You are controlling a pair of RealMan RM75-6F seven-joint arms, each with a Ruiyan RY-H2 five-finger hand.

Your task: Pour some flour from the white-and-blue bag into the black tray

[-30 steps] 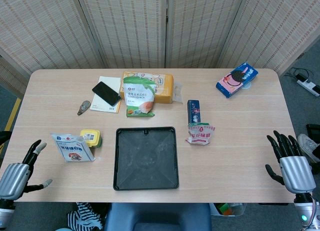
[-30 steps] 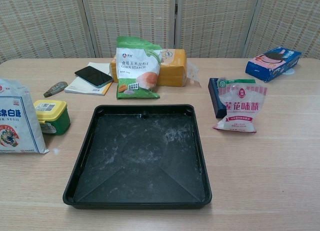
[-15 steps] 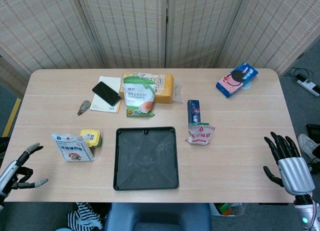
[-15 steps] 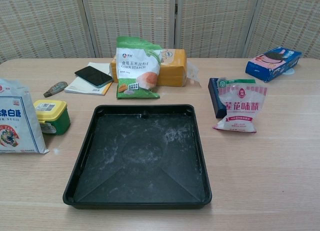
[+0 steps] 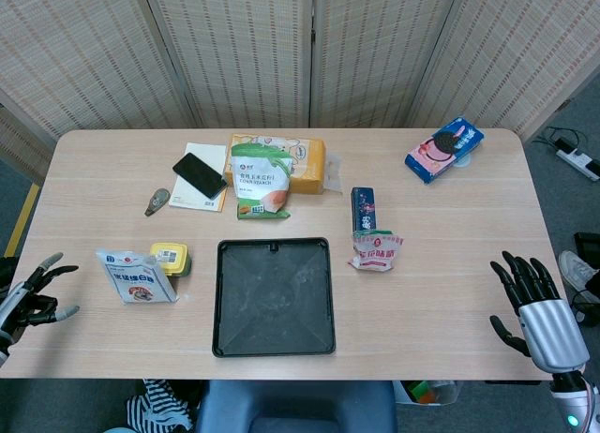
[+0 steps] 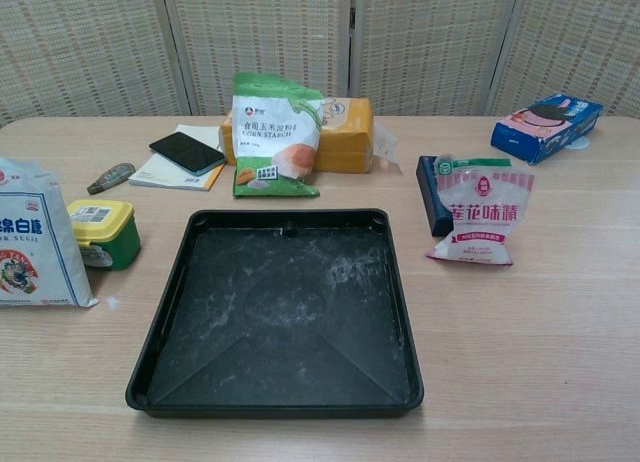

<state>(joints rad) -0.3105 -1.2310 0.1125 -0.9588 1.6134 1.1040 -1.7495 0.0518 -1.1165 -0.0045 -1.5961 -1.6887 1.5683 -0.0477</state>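
Observation:
The white-and-blue bag stands upright on the table's left side, also at the left edge of the chest view as the white-and-blue bag. The black tray lies at the front centre; the black tray carries thin white dust inside. My left hand hovers over the table's left front edge, fingers spread, holding nothing, well left of the bag. My right hand is at the front right corner, fingers spread and empty. Neither hand appears in the chest view.
A yellow-lidded green tub sits beside the bag. A green corn starch pouch leans on an orange box behind the tray. A pink-and-white pouch and dark box stand right. A phone on a notepad, a blue cookie pack.
My left hand has drawn back leftward over the table's front-left corner. My right hand has shifted slightly left at the front right. Objects on the table have stayed put.

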